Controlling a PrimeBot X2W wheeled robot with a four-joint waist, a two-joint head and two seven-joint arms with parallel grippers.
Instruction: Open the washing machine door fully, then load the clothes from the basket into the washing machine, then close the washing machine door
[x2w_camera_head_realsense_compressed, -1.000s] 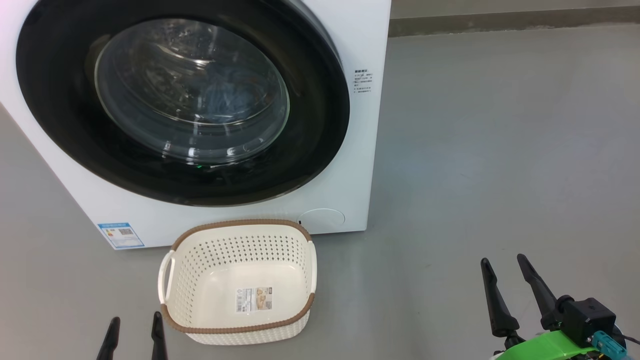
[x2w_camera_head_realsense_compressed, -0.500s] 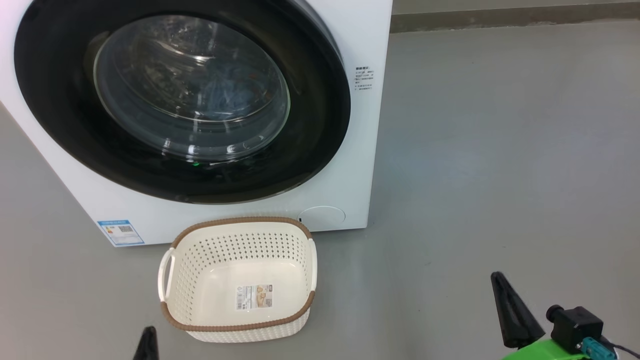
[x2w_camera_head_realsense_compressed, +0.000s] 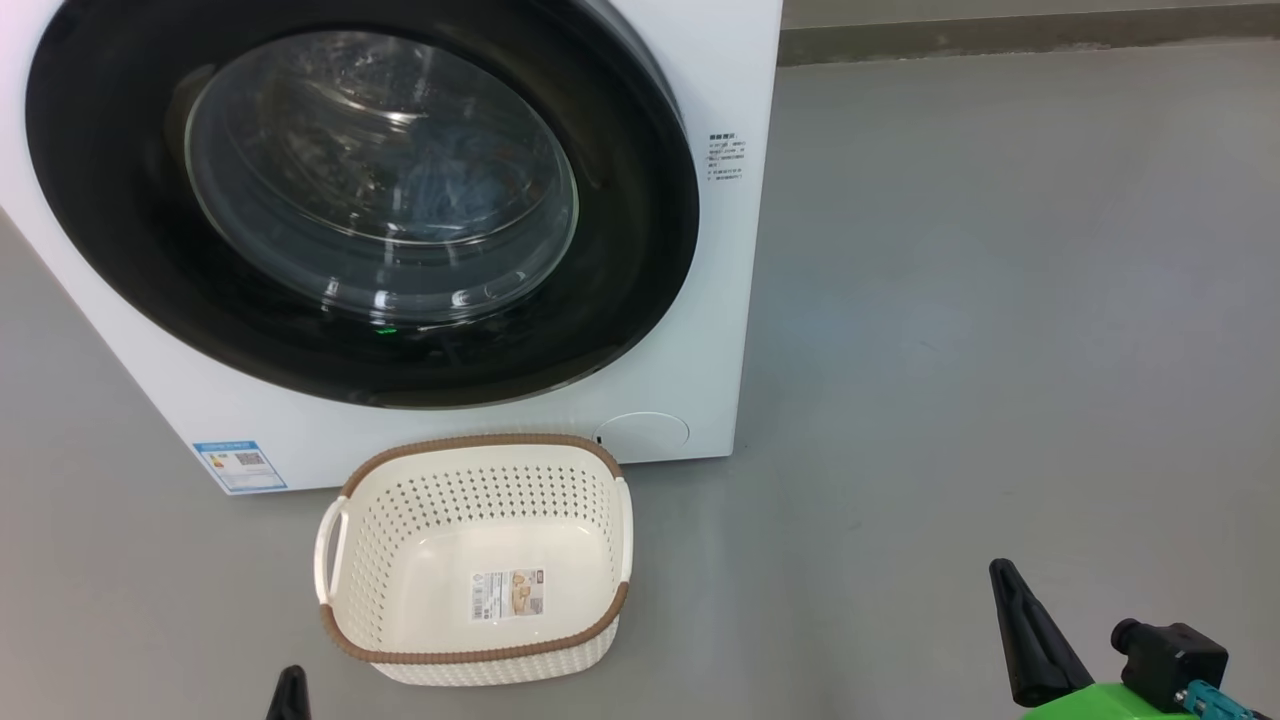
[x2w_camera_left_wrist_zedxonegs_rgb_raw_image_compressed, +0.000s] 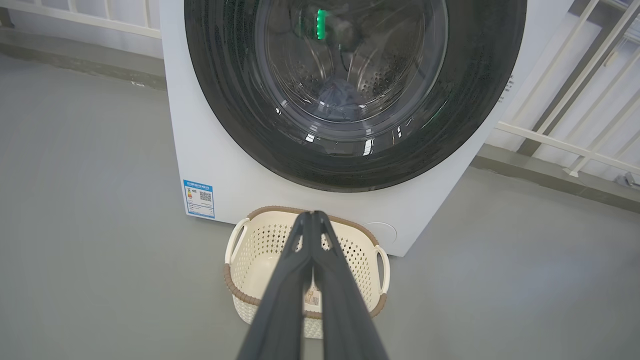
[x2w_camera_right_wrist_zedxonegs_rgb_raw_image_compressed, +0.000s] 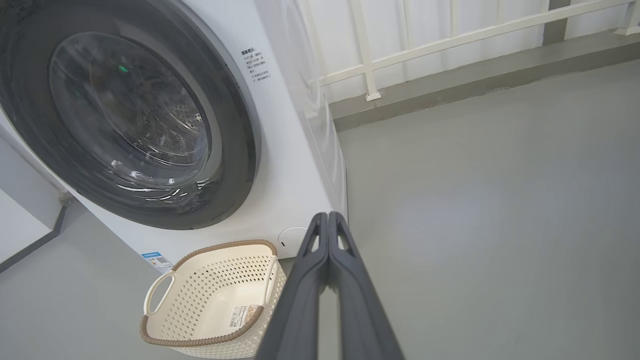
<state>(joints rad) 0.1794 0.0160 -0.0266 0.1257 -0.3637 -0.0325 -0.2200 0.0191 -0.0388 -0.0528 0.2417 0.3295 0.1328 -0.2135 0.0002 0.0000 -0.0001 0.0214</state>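
Note:
The washing machine (x2w_camera_head_realsense_compressed: 722, 330) stands white before me with its round black door (x2w_camera_head_realsense_compressed: 625, 250) closed flat against the front. Through the glass window a bluish bundle, the clothes (x2w_camera_head_realsense_compressed: 455, 190), lies in the steel drum, also seen as the clothes (x2w_camera_left_wrist_zedxonegs_rgb_raw_image_compressed: 341, 102) in the left wrist view. The cream basket (x2w_camera_head_realsense_compressed: 480, 442) with its brown rim sits on the floor in front of the machine with only a sticker in its bottom. My left gripper (x2w_camera_left_wrist_zedxonegs_rgb_raw_image_compressed: 312, 216) is shut, empty, hovering back from the basket. My right gripper (x2w_camera_right_wrist_zedxonegs_rgb_raw_image_compressed: 328, 217) is shut and empty too, right of the basket over bare floor.
Grey floor stretches wide to the right of the machine. A low kerb (x2w_camera_right_wrist_zedxonegs_rgb_raw_image_compressed: 475, 80) and a white railing (x2w_camera_right_wrist_zedxonegs_rgb_raw_image_compressed: 370, 60) run behind it. A blue label (x2w_camera_head_realsense_compressed: 232, 465) marks the machine's lower left corner. Both dark finger tips, left gripper (x2w_camera_head_realsense_compressed: 290, 690) and right gripper (x2w_camera_head_realsense_compressed: 1008, 580), sit low.
Both grippers went from open to shut, fingers pressed together, and both have sunk lower toward the bottom edge of the head view. The door, basket and clothes have not moved.

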